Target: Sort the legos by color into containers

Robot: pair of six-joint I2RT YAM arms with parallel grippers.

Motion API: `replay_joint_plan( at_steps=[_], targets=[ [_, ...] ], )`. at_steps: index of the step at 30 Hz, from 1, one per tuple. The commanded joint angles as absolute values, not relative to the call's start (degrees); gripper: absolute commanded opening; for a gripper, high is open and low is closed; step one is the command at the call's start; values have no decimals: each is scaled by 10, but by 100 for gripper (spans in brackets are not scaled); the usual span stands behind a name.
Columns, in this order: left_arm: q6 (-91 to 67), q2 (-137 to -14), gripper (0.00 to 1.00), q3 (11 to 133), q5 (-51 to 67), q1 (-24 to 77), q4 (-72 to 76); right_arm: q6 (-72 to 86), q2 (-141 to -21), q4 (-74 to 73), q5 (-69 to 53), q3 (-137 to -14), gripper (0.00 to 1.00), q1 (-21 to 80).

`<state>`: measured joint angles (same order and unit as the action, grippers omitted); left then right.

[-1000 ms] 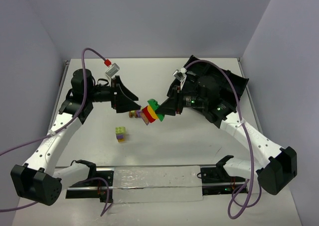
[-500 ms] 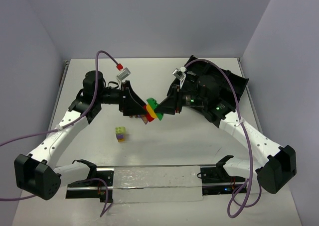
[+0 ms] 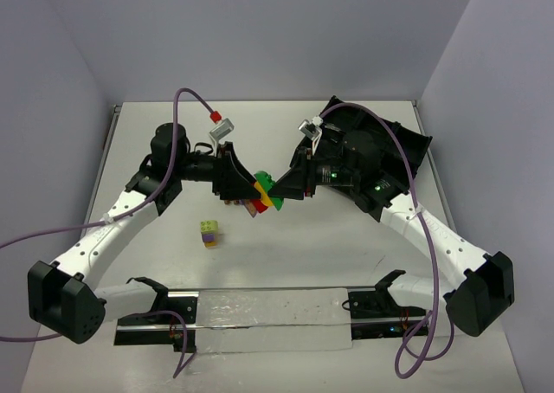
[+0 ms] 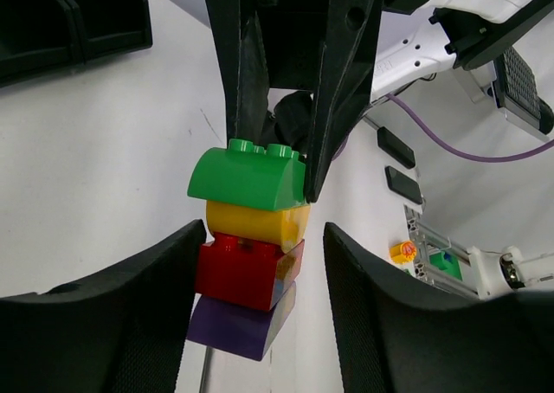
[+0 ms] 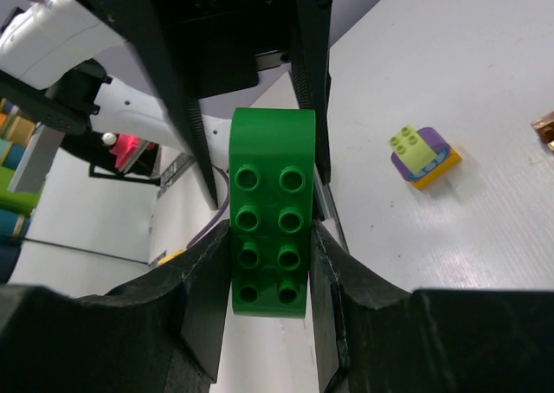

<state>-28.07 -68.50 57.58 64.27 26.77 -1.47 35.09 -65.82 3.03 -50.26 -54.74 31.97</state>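
Note:
A stack of legos, green [image 4: 247,177] on yellow [image 4: 257,224] on red [image 4: 245,273] on purple [image 4: 235,325], hangs above the table's middle [image 3: 262,193]. My right gripper [image 5: 268,267] is shut on its green brick [image 5: 269,204]. My left gripper [image 4: 264,235] stands open around the red and purple end. Its left finger [image 4: 130,324] is against the red brick, and a gap remains at the right finger [image 4: 389,324]. The black tray of containers [image 3: 409,146] sits at the back right, mostly hidden by the right arm, and its compartments show in the left wrist view [image 4: 78,21].
A small yellow-green, purple and orange cluster [image 3: 209,232] lies on the table left of centre, also in the right wrist view [image 5: 421,155]. Another small piece [image 3: 231,201] lies partly hidden under the left gripper. A metal rail with a clear strip [image 3: 277,311] runs along the near edge.
The left arm has reached right until its jaws surround the lower end of the stack, and they have narrowed. The right gripper and the stack have stayed still.

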Motion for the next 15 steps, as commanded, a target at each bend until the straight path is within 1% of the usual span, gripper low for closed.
replay_joint_plan(
  at_steps=[1, 3, 4, 5, 6, 7, 11, 15],
  targets=[
    [-276, -686, 52, 587, 645, 276, 19, 349, -657, 57, -508, -554, 0, 317],
    [-278, -686, 36, 588, 646, 276, 21, 349, -657, 59, -508, -554, 0, 317],
    [-279, -686, 26, 587, 647, 277, 22, 351, -659, 61, -509, -554, 0, 317],
    [-281, -686, 22, 587, 650, 277, 26, 353, -660, 62, -510, -554, 0, 317],
    [-285, -687, 13, 586, 652, 277, 32, 357, -660, 67, -513, -553, 0, 317],
    [-288, -687, 0, 585, 653, 277, 39, 361, -660, 74, -517, -552, 0, 317],
    [-290, -688, 0, 587, 658, 277, 39, 357, -658, 68, -516, -560, 0, 317],
    [-255, -689, 0, 599, 645, 276, -5, 337, -665, 37, -513, -589, 0, 314]
  ],
)
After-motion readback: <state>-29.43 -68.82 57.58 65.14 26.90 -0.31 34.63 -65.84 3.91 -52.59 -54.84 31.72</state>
